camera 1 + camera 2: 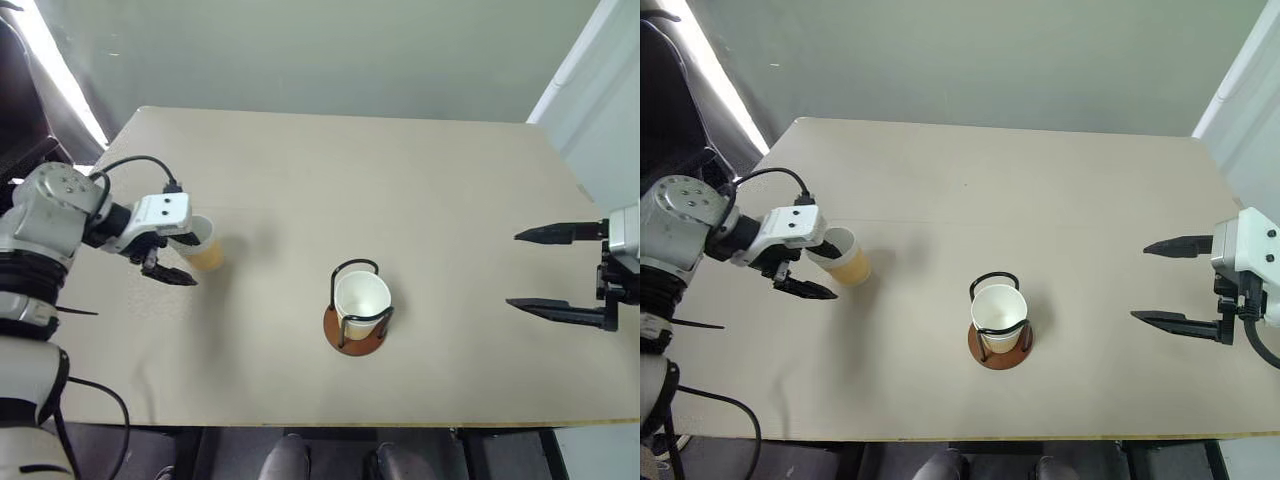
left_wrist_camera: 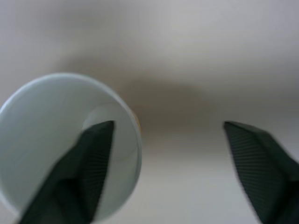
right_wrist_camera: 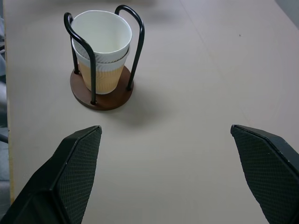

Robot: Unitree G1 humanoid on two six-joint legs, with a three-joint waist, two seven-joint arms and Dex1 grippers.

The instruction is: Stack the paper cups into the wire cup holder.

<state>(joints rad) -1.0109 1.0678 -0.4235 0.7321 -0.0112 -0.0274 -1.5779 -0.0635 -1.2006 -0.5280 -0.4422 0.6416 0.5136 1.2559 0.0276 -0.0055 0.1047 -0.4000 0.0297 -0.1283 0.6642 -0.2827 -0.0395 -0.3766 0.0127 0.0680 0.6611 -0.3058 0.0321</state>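
Paper cup (image 1: 846, 259) upright, at left hand (image 1: 810, 270): one finger (image 2: 88, 163) inside rim, other outside, not clamped. Right hand (image 1: 1170, 282) wide, empty; holder (image 1: 999, 325) between hands.

The table (image 1: 420, 190) lies bare across its far half and right side. At near centre the holder (image 1: 357, 335) with its stacked cups (image 1: 361, 300) stands in the way, and a cup (image 1: 205, 245) stands at the left.

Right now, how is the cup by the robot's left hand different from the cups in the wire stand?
The loose cup stands alone on the table, while the stacked cups sit nested inside the wire cup holder. The left gripper has one finger inside the loose cup; the right gripper is apart from the stacked cups. The loose cup and the lower stacked cup are partly yellow-orange outside; all are white inside.
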